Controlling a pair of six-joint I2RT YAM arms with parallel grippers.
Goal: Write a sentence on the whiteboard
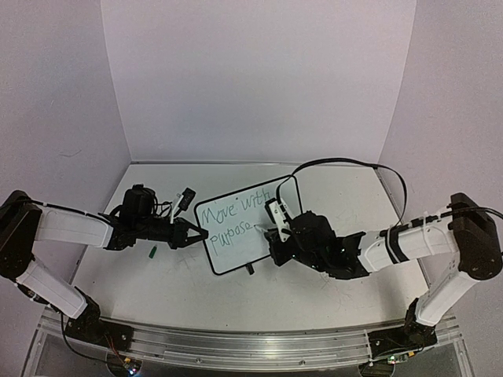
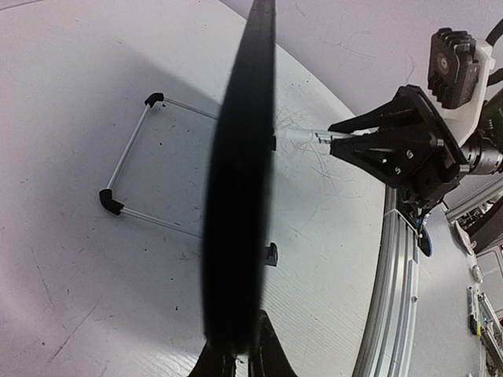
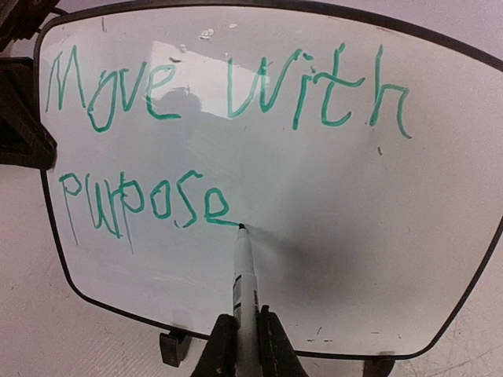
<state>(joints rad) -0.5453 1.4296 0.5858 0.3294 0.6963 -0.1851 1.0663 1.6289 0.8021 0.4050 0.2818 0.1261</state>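
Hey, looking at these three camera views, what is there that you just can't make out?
- Left wrist view: the whiteboard is edge-on and blurred near the lens, so its writing is hidden.
- Right wrist view: the frame edge cuts off the board's upper right corner; the right gripper hides part of the marker.
- Top view: the green object left of the board is too small to identify; the left gripper has a grip too dark to see.

We count one whiteboard [image 1: 236, 236], one marker [image 3: 242, 275] and one small green cap [image 1: 152, 252] on the counter [image 1: 236, 306]. There are two arms — the left arm [image 1: 71, 228] and the right arm [image 1: 409, 243]. The board carries three green words and stands on two black feet [image 3: 173, 347].
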